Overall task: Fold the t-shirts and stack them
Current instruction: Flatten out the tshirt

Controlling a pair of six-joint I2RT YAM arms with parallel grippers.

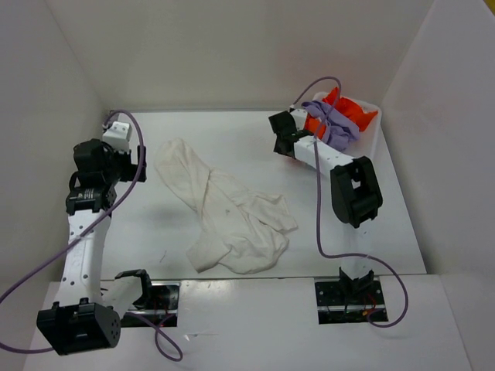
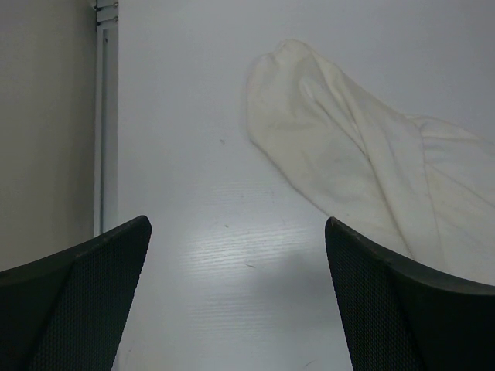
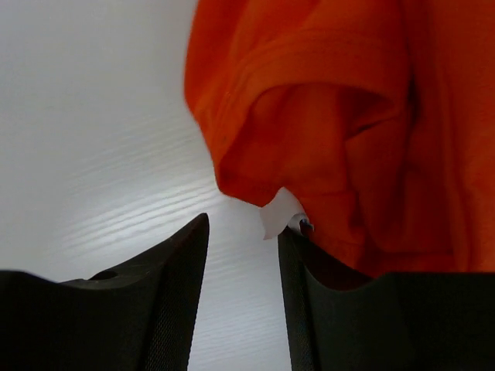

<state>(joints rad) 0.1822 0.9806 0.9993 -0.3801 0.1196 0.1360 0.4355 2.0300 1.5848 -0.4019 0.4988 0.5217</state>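
A crumpled white t-shirt (image 1: 224,209) lies spread across the middle of the table; its far end shows in the left wrist view (image 2: 348,147). An orange t-shirt (image 1: 349,108) and a purple t-shirt (image 1: 332,125) lie bunched in a white bin (image 1: 377,131) at the far right. My left gripper (image 1: 133,165) (image 2: 238,224) is open and empty over bare table, left of the white shirt's far end. My right gripper (image 1: 283,136) (image 3: 244,226) is narrowly open beside the bin. The orange shirt (image 3: 325,116) hangs over the outside of its right finger, with only table between the jaws.
White walls enclose the table on the left, back and right. A metal strip (image 2: 107,116) runs along the left wall's foot. Purple cables (image 1: 321,224) trail from both arms. A white label tag (image 3: 275,216) sticks out from the orange shirt.
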